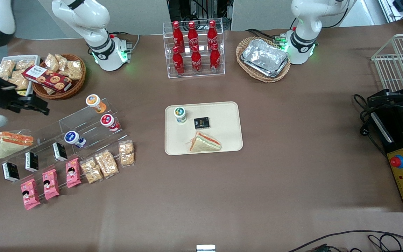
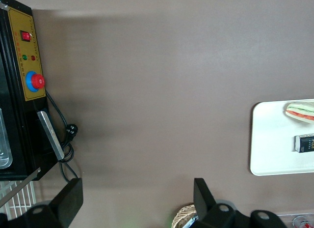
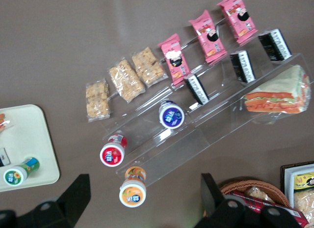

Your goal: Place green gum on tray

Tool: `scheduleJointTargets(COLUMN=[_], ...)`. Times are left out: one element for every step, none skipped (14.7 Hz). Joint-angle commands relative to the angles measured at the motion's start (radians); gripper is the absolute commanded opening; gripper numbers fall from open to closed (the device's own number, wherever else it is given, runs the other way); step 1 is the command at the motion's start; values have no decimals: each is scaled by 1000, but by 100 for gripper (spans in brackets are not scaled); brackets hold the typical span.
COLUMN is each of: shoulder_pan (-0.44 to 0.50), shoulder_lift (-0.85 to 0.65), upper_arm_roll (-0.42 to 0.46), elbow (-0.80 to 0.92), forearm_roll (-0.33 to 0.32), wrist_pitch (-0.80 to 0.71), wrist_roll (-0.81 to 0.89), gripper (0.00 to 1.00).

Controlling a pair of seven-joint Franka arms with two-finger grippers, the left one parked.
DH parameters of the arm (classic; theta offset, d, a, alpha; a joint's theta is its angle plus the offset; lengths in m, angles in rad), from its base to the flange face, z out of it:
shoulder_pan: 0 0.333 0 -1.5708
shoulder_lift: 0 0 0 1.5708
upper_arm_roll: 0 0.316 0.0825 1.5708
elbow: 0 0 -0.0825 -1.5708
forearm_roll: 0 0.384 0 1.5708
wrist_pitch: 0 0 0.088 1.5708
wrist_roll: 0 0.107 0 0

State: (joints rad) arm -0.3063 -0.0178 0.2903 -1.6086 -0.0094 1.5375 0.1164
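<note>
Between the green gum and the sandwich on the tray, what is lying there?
In the front view, a small black packet lies on the tray between the green gum and the sandwich. The gripper, fingers open, hangs far off above the acrylic shelf.

The surface is smooth, bare and brown, faintly shiny. The tray looks smooth, matt beige plastic. The green gum is glossy white plastic with a printed lid. Clear, shiny acrylic forms the stepped stand. The black pincer looks matt, hard plastic, above the working arm's end of the surface.

Sandwich and green gum share tray.
</note>
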Motion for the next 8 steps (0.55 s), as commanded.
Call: scheduleJointTargets(shoulder_pan=[146,173,209,235,243,245,245,245], shoulder_lift=[-31,-30,-28,-31,-34,-34,-37,-36], upper_arm_roll=[-198,-235,-275,-302,-306,-306,-306,-306], elbow=[26,26,26,24,26,26,24,26], forearm_roll=[11,9,8,8,8,6,8,8], wrist_pitch=[-34,-31,-30,-31,-31,-31,-31,-30], wrist_roll=[-21,-21,-21,-21,-21,-20,-21,-21], gripper=[100,100,100,100,100,100,100,100])
